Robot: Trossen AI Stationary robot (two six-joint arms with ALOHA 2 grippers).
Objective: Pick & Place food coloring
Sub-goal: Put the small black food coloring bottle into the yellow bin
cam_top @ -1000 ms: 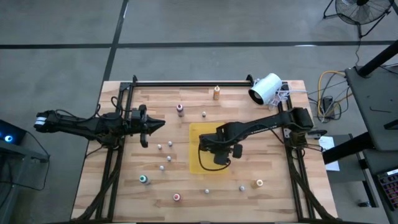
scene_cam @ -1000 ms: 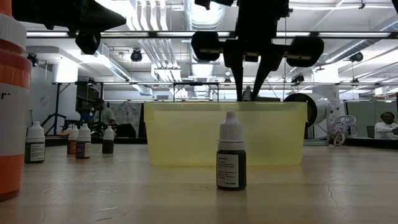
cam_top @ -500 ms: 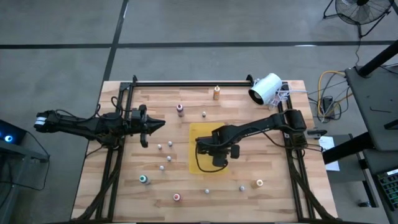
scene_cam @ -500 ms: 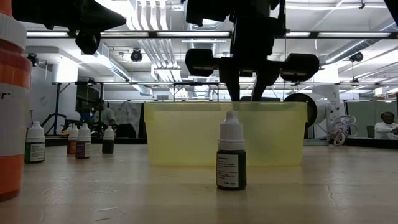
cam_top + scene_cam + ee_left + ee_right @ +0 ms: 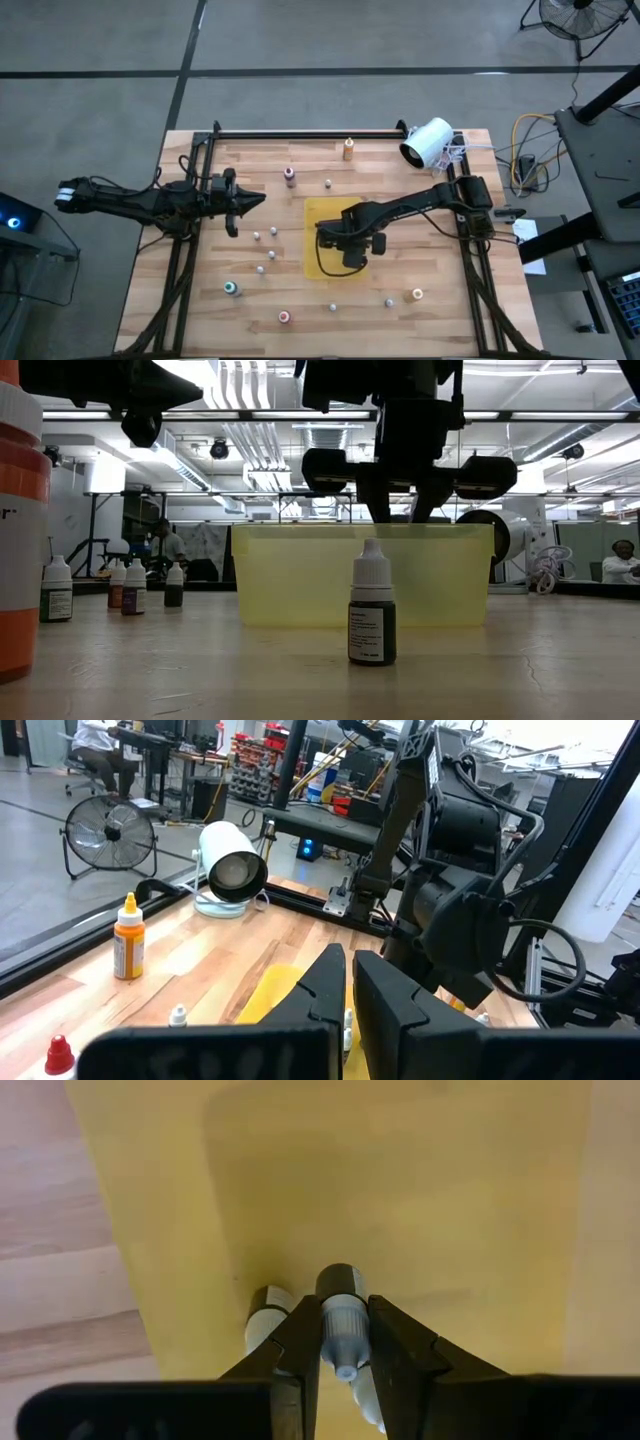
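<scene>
Two grippers in view. Right gripper (image 5: 345, 1345) hangs over the yellow bin (image 5: 322, 215) at mid-table, fingers clamped on one small bottle (image 5: 343, 1320) held above the bin floor; another bottle (image 5: 264, 1312) lies in the bin just beside it. Left gripper (image 5: 258, 200) waits above the table's left side, fingers together, holding nothing. Remaining bottles stand scattered on the wooden table (image 5: 420, 250), among them an orange-topped one (image 5: 348, 149) near the white cylinder (image 5: 426, 141).
</scene>
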